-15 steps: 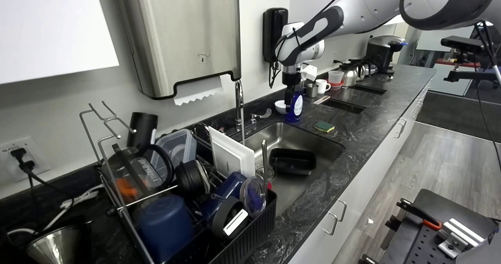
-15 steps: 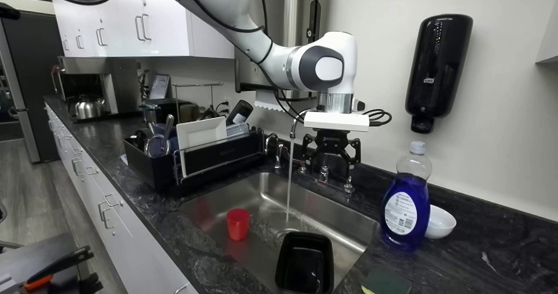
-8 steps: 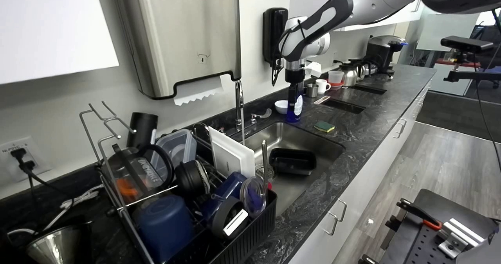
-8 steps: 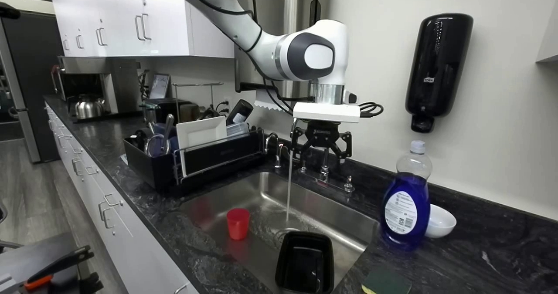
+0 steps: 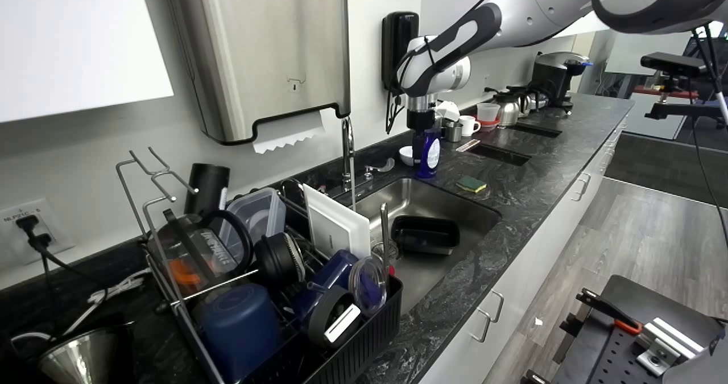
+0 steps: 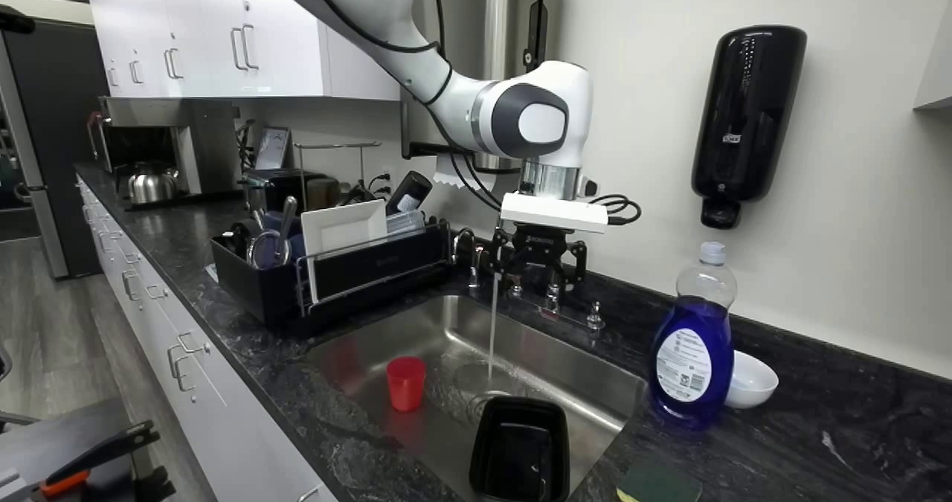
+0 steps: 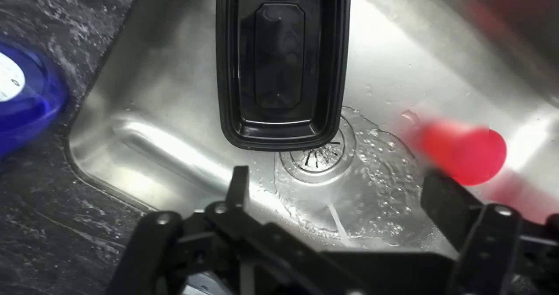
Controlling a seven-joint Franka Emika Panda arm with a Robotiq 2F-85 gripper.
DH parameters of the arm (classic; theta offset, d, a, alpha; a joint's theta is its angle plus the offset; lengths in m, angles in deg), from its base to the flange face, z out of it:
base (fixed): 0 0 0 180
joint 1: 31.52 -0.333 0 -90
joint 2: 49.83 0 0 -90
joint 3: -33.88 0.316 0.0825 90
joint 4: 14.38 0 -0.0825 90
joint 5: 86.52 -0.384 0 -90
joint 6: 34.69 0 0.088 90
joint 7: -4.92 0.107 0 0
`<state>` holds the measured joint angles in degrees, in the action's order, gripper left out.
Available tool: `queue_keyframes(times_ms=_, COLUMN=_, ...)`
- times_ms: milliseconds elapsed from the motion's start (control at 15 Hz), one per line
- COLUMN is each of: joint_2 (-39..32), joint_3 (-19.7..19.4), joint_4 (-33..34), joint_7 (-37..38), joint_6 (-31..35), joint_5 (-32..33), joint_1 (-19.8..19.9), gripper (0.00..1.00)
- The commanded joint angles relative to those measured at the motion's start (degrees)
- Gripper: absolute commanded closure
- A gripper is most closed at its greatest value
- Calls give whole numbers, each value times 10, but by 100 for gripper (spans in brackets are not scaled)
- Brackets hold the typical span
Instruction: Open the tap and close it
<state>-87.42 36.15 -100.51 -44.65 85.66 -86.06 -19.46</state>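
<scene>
Wrist view: my fingers [image 7: 443, 208] are spread wide above the sink [image 7: 170, 76], wet steel floor showing in the gap between them. There's a black container [image 7: 279, 59] in the sink, one end overlapping the drain [image 7: 317, 159] from this angle. The red cup [image 7: 476, 155] is blurred here; in an exterior view it's on the sink floor, well below me. The blue bottle [image 7: 32, 98], cut off by the frame edge, is on the bench [image 7: 39, 234].

The tap [image 5: 347, 145] is upright at the back of the sink, wall side. A water stream [image 5: 353, 185] runs down from it in both exterior views, so it's on. One lever handle [image 5: 383, 166] just beside. In an exterior view I'm in front of the tap, hiding part of it above the base [image 6: 552, 299]; also in an exterior view, clear gap between my fingers and the tap, so apart.

Around: dish rack [image 6: 372, 268] on the bench next to the sink, white plate [image 6: 346, 227] tilted in it. A white bowl [image 6: 751, 379] just beside the blue bottle, a sponge [image 5: 471, 184] near the sink edge. On the wall: black soap dispenser [image 6: 751, 115], steel paper towel dispenser [image 5: 273, 54] with paper [image 5: 290, 133] hanging out.
</scene>
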Motion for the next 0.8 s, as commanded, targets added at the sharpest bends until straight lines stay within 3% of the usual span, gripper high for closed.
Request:
queue_keyframes(times_ms=0, joint_2=-41, joint_3=18, joint_4=53, joint_7=-52, joint_6=-30, joint_5=-20, joint_1=13, gripper=0)
queue_keyframes(times_ms=733, joint_2=-109, joint_3=25, joint_4=160, joint_7=-118, joint_6=-86, joint_5=-61, joint_1=21, gripper=0)
